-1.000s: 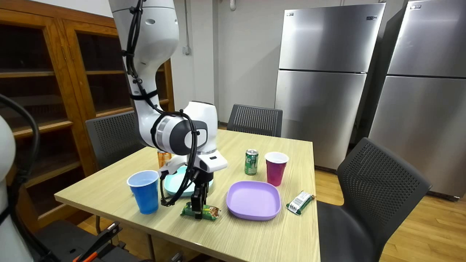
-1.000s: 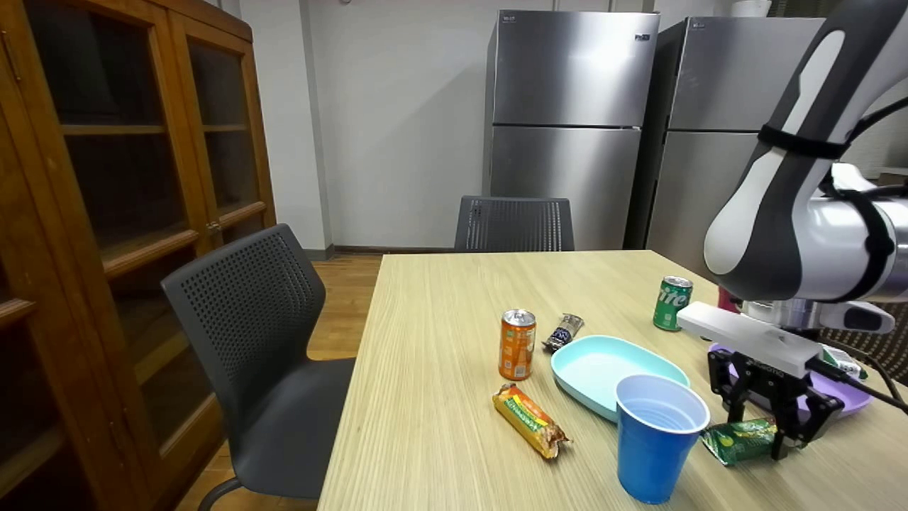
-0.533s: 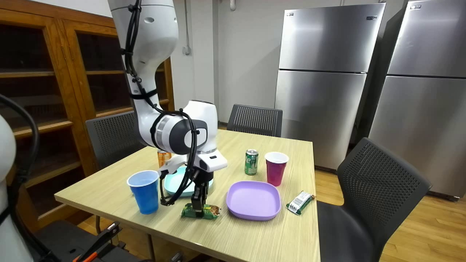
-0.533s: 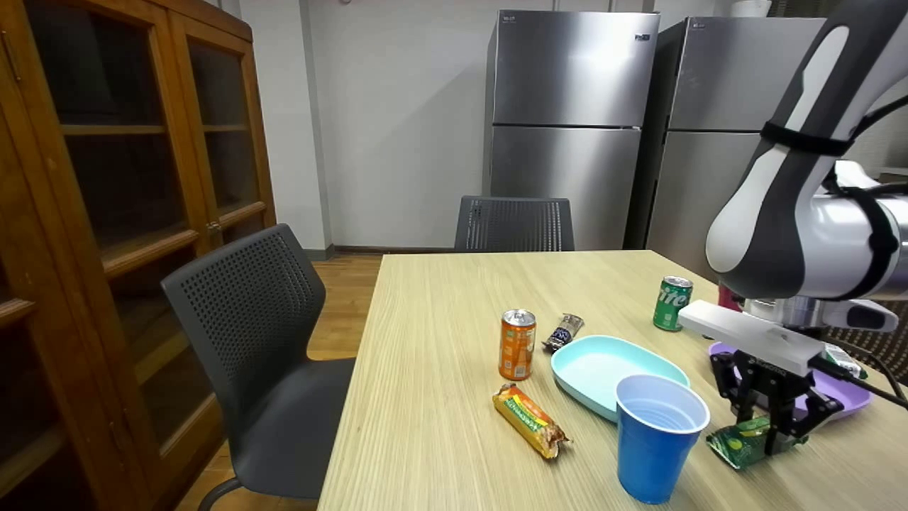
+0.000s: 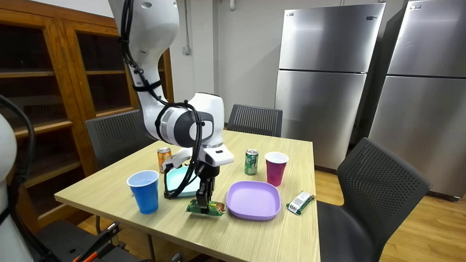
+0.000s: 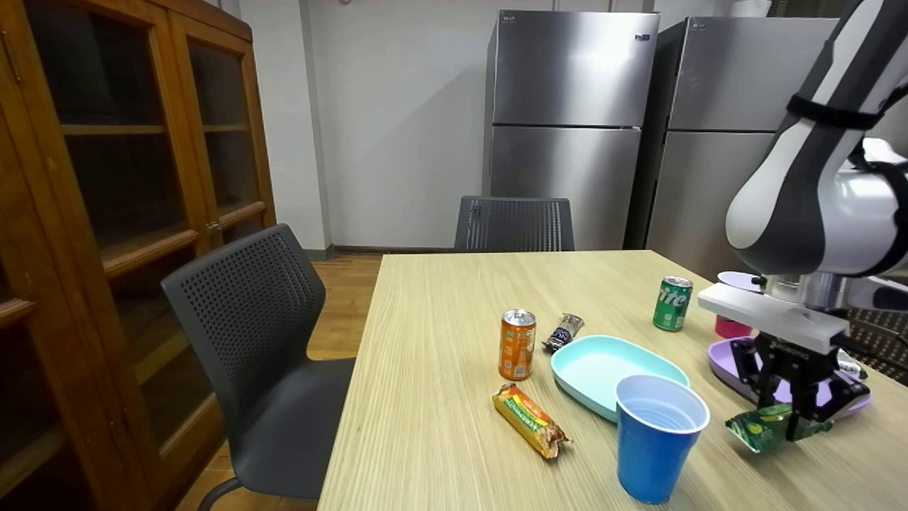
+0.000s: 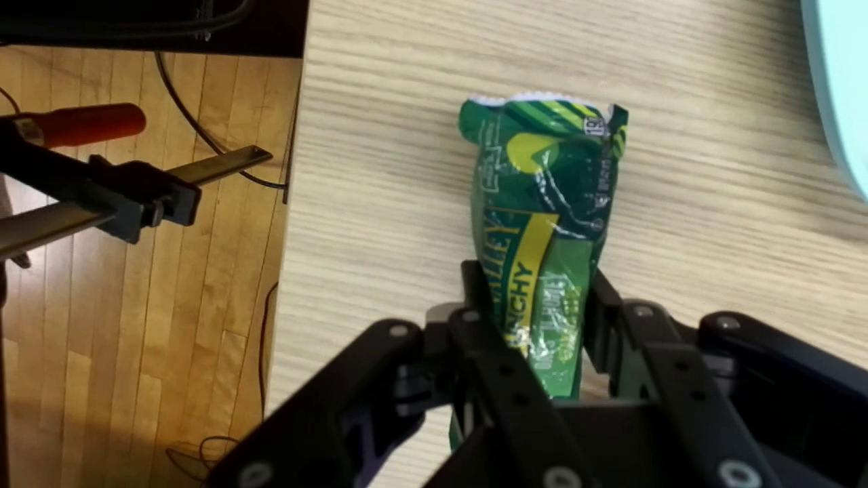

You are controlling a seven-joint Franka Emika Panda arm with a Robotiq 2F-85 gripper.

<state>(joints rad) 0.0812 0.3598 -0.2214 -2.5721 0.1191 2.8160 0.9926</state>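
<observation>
This looks like a break room or shared kitchen: two stainless-steel refrigerators (image 5: 327, 89), perforated-back chairs (image 6: 248, 312) round a table (image 6: 454, 305), a glass-fronted wooden cabinet (image 6: 149, 252).

Free gap between blue cup (image 5: 143, 192) and tool (image 7: 539, 285), but purple plate (image 5: 253, 199) close on the other side

wrist view | turquoise plate (image 7: 841, 74): cropped | green packet (image 7: 546, 196): partly behind gripper (image 7: 536, 288)

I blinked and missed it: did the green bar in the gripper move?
Yes. In an exterior view, the bar in the gripper has moved away from the blue cup and toward the purple plate.
</observation>
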